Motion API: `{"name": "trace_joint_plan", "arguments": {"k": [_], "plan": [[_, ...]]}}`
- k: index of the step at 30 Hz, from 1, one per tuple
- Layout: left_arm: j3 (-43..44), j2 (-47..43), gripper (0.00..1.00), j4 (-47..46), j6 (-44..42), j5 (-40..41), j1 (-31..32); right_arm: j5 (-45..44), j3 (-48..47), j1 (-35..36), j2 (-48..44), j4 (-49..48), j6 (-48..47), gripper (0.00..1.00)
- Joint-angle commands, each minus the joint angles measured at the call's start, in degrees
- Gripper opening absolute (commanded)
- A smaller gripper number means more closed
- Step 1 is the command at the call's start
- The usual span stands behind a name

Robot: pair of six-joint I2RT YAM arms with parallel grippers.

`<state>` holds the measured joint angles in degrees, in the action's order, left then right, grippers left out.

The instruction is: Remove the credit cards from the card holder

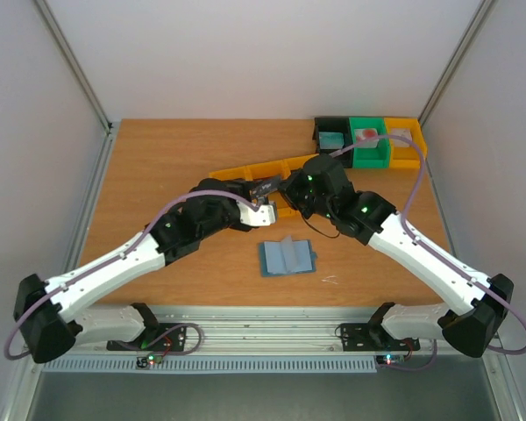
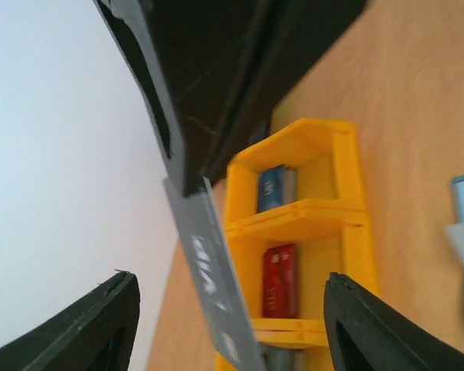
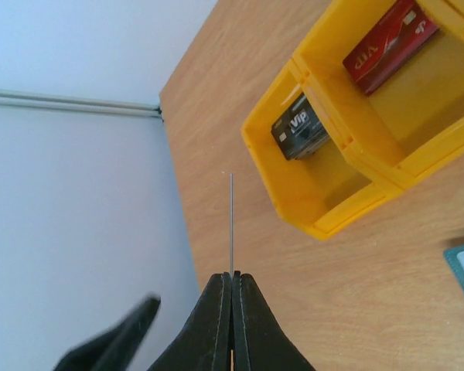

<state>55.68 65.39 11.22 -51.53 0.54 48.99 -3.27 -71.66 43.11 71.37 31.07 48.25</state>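
Note:
The blue card holder lies open on the table, in front of both grippers. My right gripper is shut on a thin grey credit card, which shows edge-on in the right wrist view. It holds the card in the air above the yellow bins. My left gripper is open, one finger on each side of that card and clear of it. In the bins lie a blue card, a red card and a dark grey VIP card.
A black bin, a green bin and a yellow bin with blocks in them stand at the back right. Grey walls close in the table on three sides. The two arms meet over the middle of the table.

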Motion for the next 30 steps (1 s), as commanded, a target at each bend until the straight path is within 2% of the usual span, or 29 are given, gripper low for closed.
{"name": "trace_joint_plan", "arguments": {"k": [1,7,10,16,17,18,20,21,22,23,27,30], "plan": [[3.1,3.4,0.64,-9.4,-9.8,5.4,0.1,-3.4,-1.9,1.8,0.0,-1.4,4.1,0.01],[2.8,5.1,0.29,-8.2,-10.9,6.7,-0.1,-2.4,-0.6,2.3,-1.6,-1.6,4.2,0.01],[2.9,4.7,0.02,-9.7,-10.0,7.6,-0.1,-2.1,-0.2,2.3,-2.5,-1.7,3.9,0.01],[3.5,3.2,0.00,-3.4,-5.6,6.5,-0.6,-2.6,0.5,2.1,-3.6,-2.1,1.0,0.02],[3.7,3.1,0.00,-1.8,-3.9,6.1,-0.9,-2.0,0.7,1.6,-3.7,-2.4,0.3,0.10],[4.1,2.8,0.00,0.2,-3.1,5.3,-1.4,-0.5,1.0,0.9,-3.8,-3.2,-1.0,0.23],[5.1,2.6,0.00,5.4,-1.7,3.2,-2.9,2.5,0.9,-1.4,-4.3,-2.4,-4.0,0.57],[6.0,2.6,0.00,8.6,-0.5,1.4,-4.3,4.8,0.8,-2.7,-4.9,-1.4,-6.0,0.70],[6.5,2.6,0.00,11.0,0.1,-0.7,-6.0,6.1,0.8,-5.2,-5.9,-0.6,-8.4,0.91],[6.8,2.8,0.00,13.4,0.6,-2.9,-7.7,7.0,0.5,-7.1,-7.0,0.3,-11.5,0.98],[5.2,5.1,0.00,16.6,-1.7,-7.9,-15.2,7.6,-5.3,-14.0,-9.0,11.1,-24.6,0.98],[1.8,7.2,0.00,12.4,-4.8,-9.9,-19.5,7.4,-9.2,-17.7,-8.4,17.1,-32.2,0.99]]}}
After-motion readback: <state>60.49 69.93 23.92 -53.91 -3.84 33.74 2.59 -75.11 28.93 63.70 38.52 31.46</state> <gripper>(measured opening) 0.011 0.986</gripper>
